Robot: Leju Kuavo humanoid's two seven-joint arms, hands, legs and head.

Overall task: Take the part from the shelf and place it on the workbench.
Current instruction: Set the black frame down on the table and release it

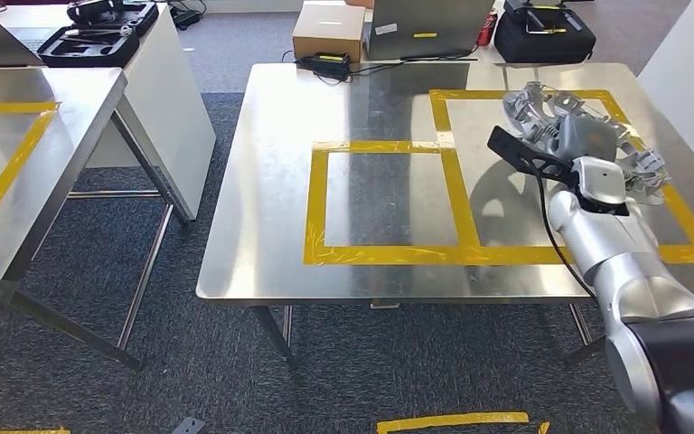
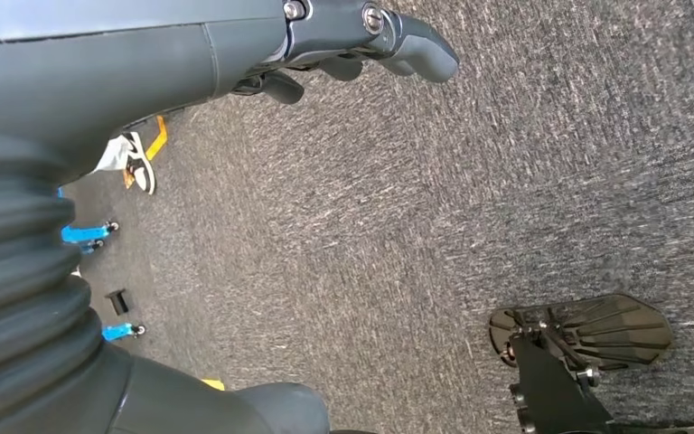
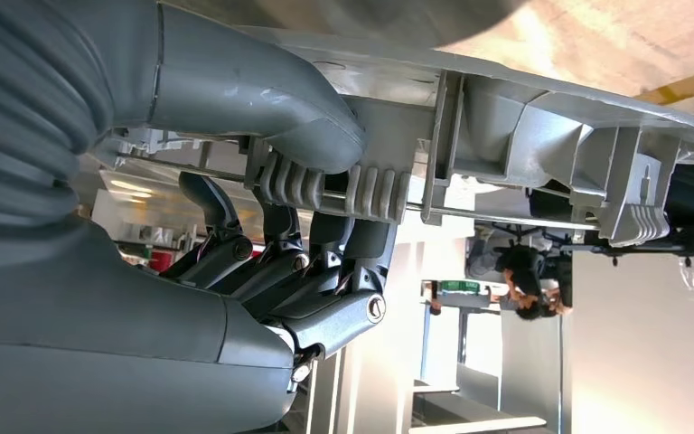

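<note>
The right robot hand (image 1: pixel 587 145) grips the grey part (image 1: pixel 551 113) over the table (image 1: pixel 262 181), inside a yellow-taped square. The left robot hand (image 2: pixel 343 45) hangs empty, fingers loosely apart, above carpet.

Materials and finishes
Bench (image 1: pixel 262 181): brushed glossy steel. Part (image 1: pixel 542 113): matt grey moulded plastic with a thin metal wire ring. Floor (image 1: pixel 190 362): rough carpet.
</note>
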